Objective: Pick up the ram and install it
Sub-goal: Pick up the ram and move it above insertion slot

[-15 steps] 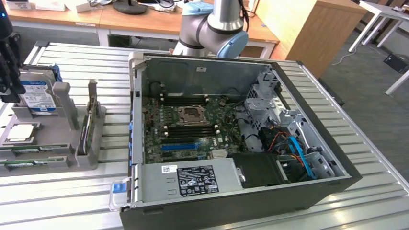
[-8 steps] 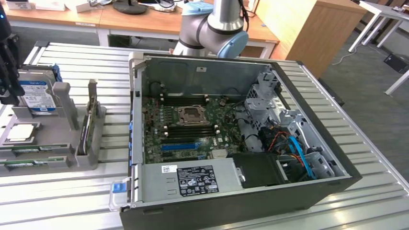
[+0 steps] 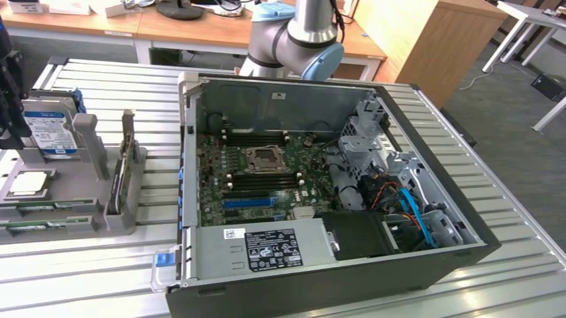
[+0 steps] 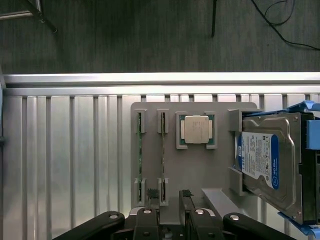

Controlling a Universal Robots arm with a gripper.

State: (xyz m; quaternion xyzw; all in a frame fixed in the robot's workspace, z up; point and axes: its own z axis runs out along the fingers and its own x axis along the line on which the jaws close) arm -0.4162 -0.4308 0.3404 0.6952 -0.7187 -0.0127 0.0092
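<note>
The slatted metal table (image 3: 106, 278) carries everything. On it lies the open computer case (image 3: 336, 291), its side panel off. My arm (image 3: 296, 40) rises behind the case. Inside the case, the grey power supply (image 3: 265, 248) fills the near end. Beyond it lies the green motherboard (image 3: 217, 185) with its processor socket (image 3: 264, 159), black memory slots (image 3: 265, 179) on both sides of the socket, and a blue expansion slot (image 3: 248, 201).

To the exterior view's left of the case, apart from it, a grey holder (image 4: 200, 165) sits on the table. A hard drive (image 4: 265, 165) with a blue label leans in it, and a processor (image 4: 196, 129) lies flat in a square pocket.

The ram (image 4: 162, 155) stands on edge in a narrow slot of this holder, between the processor and a second stick (image 4: 140, 155) that stands parallel to it.

My gripper (image 4: 170, 196) hangs over the holder's end, jaws partly open and holding nothing. The ram's nearer end shows between my fingertips (image 4: 153, 192); I cannot tell whether either one touches it.
</note>
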